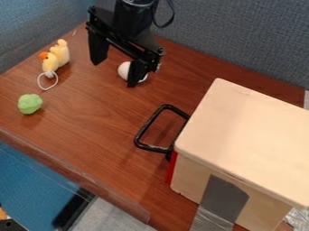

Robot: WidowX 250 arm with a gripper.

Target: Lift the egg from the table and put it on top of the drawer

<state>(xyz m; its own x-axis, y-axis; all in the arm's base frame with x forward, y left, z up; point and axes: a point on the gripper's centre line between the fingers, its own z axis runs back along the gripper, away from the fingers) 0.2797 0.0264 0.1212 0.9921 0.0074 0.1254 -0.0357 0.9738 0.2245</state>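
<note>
A brown wood-grain table (91, 126) stood beside blue-grey fabric partitions (241, 40). It bore one pale wooden drawer box (247, 131) with one black handle (149, 127), one yellow toy duck (57, 57), one lumpy green ball (30, 103) and one white egg (124, 71), partly hidden behind the black two-finger gripper (114, 74), its jaws wide apart.

On the counter (91, 126) there was one white egg (123, 71), one lumpy green toy (30, 103) and one yellow toy figure (58, 55) with one loop of white cord (39, 82), so small loose things came to three, one of each kind. There was one wooden drawer box (247, 131), with one black handle (151, 124) and one dark gray patch (223, 196). One robot hand (114, 75) was there too, and its fingers (137, 73) numbered two.
</note>
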